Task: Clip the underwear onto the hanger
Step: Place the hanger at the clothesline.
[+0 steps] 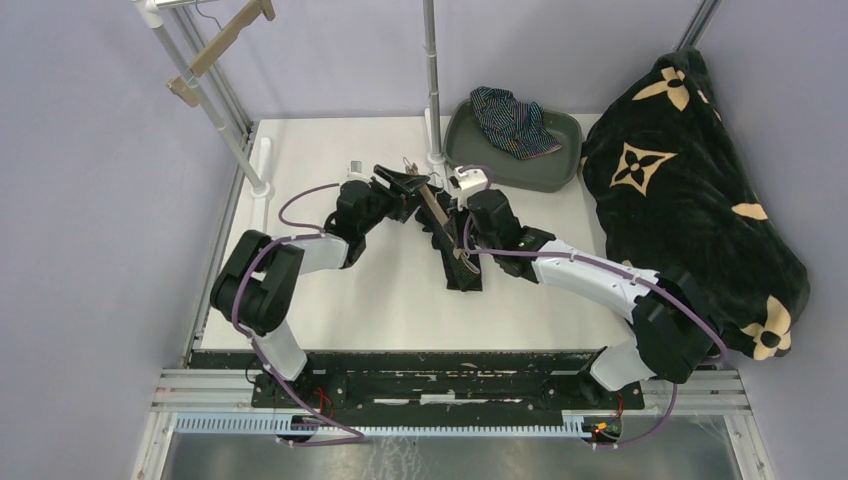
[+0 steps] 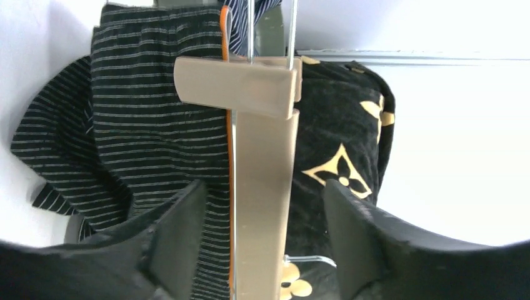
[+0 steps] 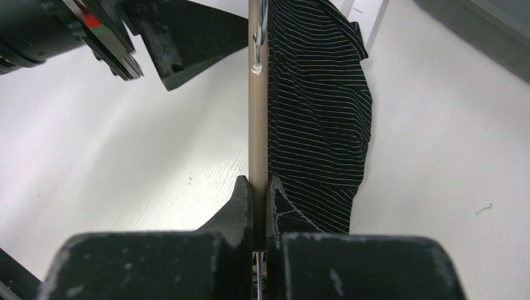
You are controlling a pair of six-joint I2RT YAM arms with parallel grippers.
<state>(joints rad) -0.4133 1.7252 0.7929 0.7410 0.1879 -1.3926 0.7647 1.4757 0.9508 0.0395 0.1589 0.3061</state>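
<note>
The tan hanger (image 1: 440, 215) lies slanted over the mid table. The black pinstriped underwear (image 1: 463, 270) hangs along it. My right gripper (image 3: 259, 187) is shut on the hanger bar (image 3: 257, 125), with the pinstriped underwear (image 3: 319, 106) draped on the bar's right side. My left gripper (image 2: 262, 194) is open, its jaws on either side of the hanger bar (image 2: 262, 206) without touching it, just below the hanger's clip (image 2: 240, 84). The pinstriped underwear (image 2: 150, 125) lies left of the bar. The navy striped underwear (image 1: 515, 120) lies in the grey tray (image 1: 560, 170).
The big black blanket with tan flowers (image 1: 690, 190) fills the right side and shows behind the hanger in the left wrist view (image 2: 340, 156). A rack pole (image 1: 432, 80) stands behind the grippers. A second wooden hanger (image 1: 220, 45) hangs on the rack at top left.
</note>
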